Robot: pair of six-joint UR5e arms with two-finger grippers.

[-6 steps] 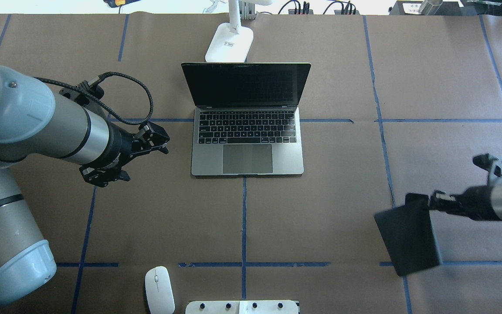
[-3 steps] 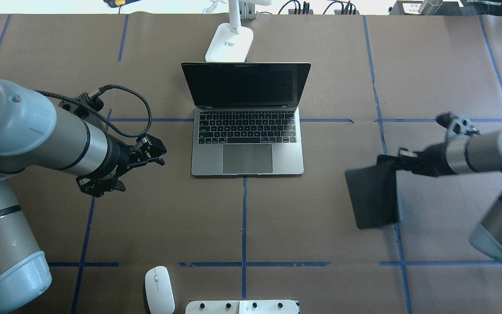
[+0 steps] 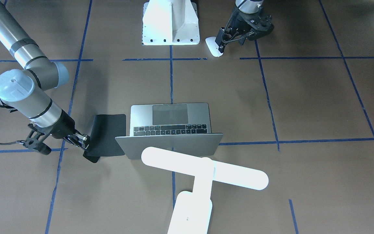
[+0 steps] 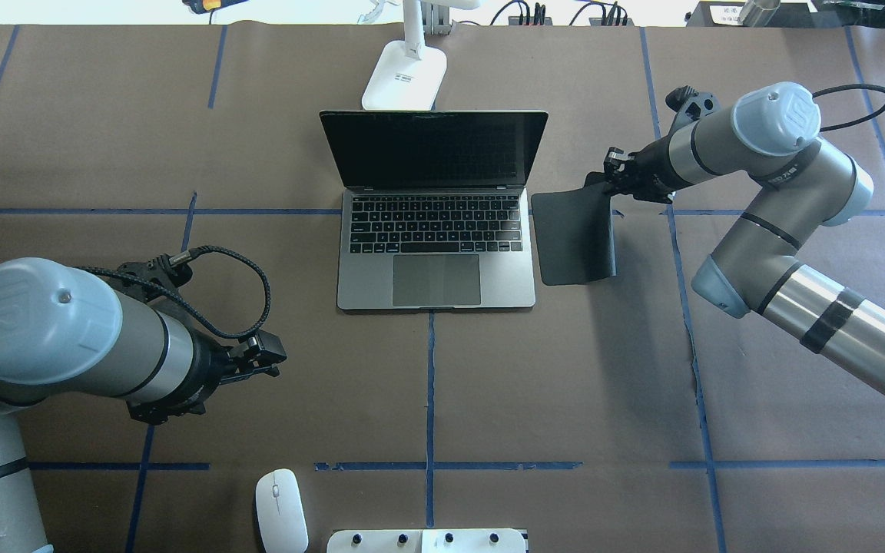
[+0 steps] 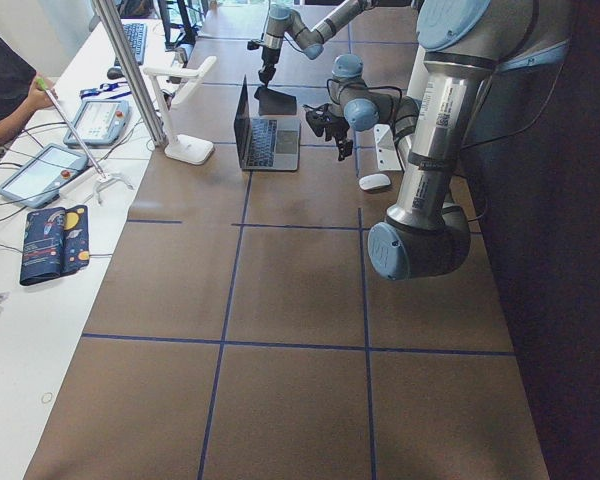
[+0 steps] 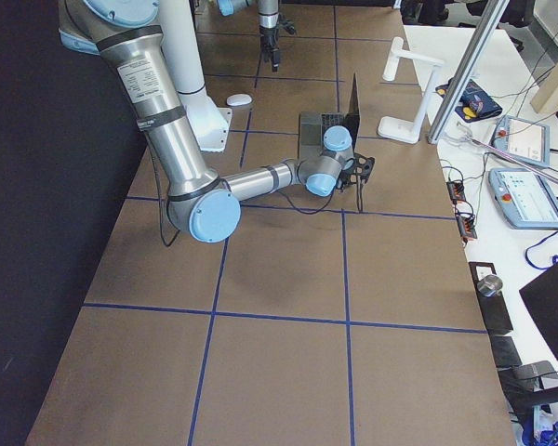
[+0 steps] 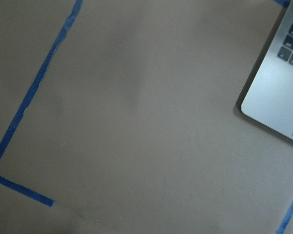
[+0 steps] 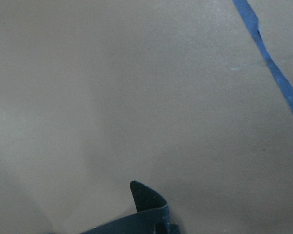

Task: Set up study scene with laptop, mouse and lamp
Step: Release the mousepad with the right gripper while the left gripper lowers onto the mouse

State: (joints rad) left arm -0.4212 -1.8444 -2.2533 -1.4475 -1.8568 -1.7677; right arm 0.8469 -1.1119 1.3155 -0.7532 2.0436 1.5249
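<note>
Pad point(image 4: 573, 238) swung over beside laptop point(image 4: 435, 261) | right fingers point(image 3: 82, 139) grasping its edge | mouse point(image 4: 281, 511) near left fingers point(image 3: 221, 40), grip unclear

Open grey laptop point(image 4: 435, 230), white lamp point(image 4: 404, 77) behind, white mouse point(image 4: 281, 509) apart

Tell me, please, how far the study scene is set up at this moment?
Done: the laptop stands open mid-table, with the lamp upright behind it. In hand: the right end effector grips a black pad by one corner, beside the laptop, not yet released. Left: the mouse lies near the robot's base, apart from the left end effector, which holds nothing. It probably goes onto the pad.
</note>
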